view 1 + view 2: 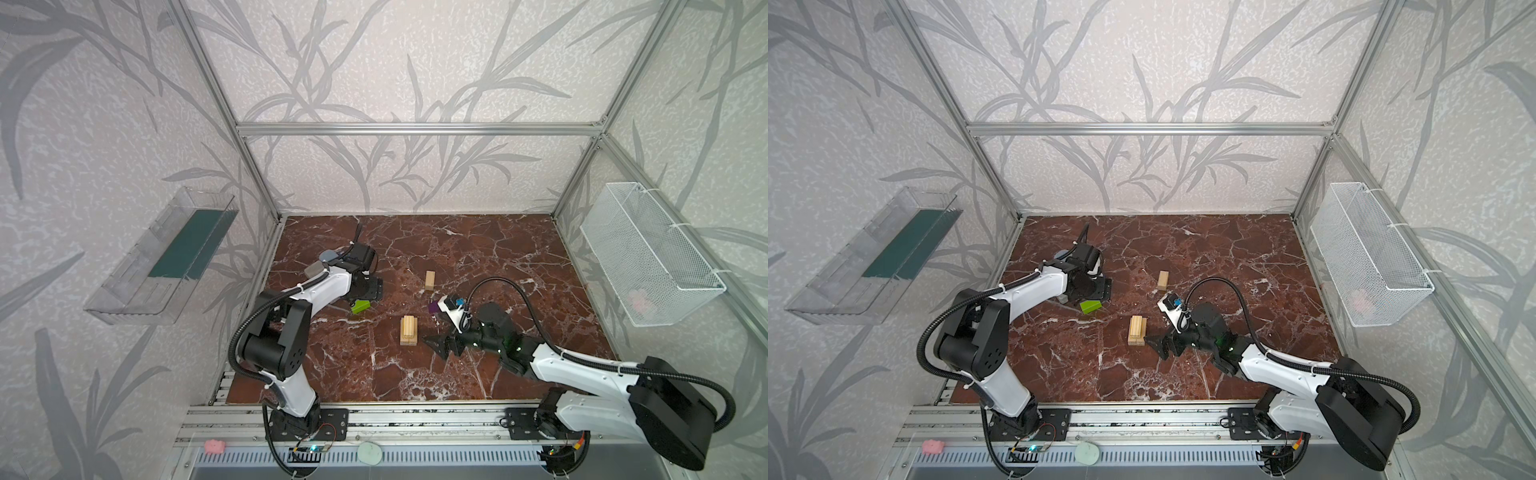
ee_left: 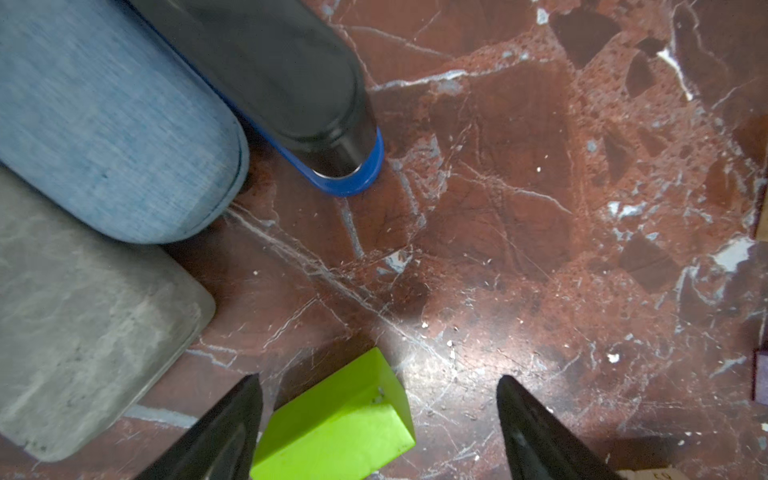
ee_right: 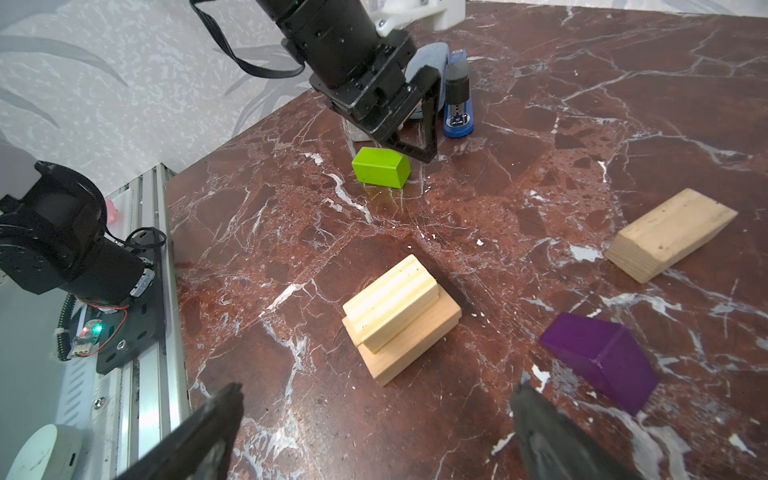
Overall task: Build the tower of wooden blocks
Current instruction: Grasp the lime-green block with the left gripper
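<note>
Right hand (image 3: 378, 388) spread wide and empty, low over the desk (image 3: 540, 124), aimed at the tower (image 3: 399, 316) just ahead of it. We log the tower as barely begun: a lower pale layer with a single paler brick on top, standing near the desk's middle.

Purple block (image 3: 598, 357) lies just beside the right hand, apart from the tower. A loose pale brick (image 3: 669, 232) lies farther back, on its own.

Beyond, the left hand (image 2: 378, 377) is also open. The lime-green brick (image 2: 336, 415) sits on the desk between its fingers, close against one, not gripped. Behind it are a grey-blue case (image 2: 104, 116), a stapler (image 3: 457, 104) and a grey slab (image 2: 83, 324), none of them ours.

Handling, as we judge it: the bricks look light, rigid and square-faced, the painted ones perhaps slicker. Best taken across the long sides at mid-length. The layers are loose, so a nudge would shift them.

Surface is glossy red-brown marble pattern, hard and flat. We expect blocks to slide if pushed.

Room: leaf-patterned walls (image 1: 415, 62) in a metal frame, a wire basket (image 1: 648, 257) on one side, a clear tray (image 1: 124, 291) on the other.
</note>
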Action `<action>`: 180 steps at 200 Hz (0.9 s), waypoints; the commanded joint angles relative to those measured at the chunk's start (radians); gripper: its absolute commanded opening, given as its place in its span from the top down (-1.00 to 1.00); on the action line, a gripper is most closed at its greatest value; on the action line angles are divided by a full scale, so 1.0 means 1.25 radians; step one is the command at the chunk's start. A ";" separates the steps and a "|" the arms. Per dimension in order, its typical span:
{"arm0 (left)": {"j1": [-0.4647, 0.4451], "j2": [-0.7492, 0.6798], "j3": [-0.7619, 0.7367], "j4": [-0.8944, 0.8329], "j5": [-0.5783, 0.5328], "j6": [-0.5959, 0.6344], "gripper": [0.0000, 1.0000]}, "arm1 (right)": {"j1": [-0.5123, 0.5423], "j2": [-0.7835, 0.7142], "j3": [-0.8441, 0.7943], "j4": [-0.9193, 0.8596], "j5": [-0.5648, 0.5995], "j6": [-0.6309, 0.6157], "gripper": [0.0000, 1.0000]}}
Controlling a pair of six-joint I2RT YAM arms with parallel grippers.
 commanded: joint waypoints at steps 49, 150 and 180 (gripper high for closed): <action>-0.009 0.012 0.011 -0.058 0.029 -0.002 -0.72 | 0.004 -0.013 0.022 -0.015 0.019 -0.010 -0.98; -0.073 -0.001 -0.015 -0.106 -0.064 -0.120 -0.22 | 0.004 -0.029 0.015 -0.019 0.032 -0.009 -0.98; -0.074 -0.004 -0.029 -0.098 -0.052 -0.135 -0.12 | 0.004 -0.031 0.017 -0.024 0.036 -0.011 -0.98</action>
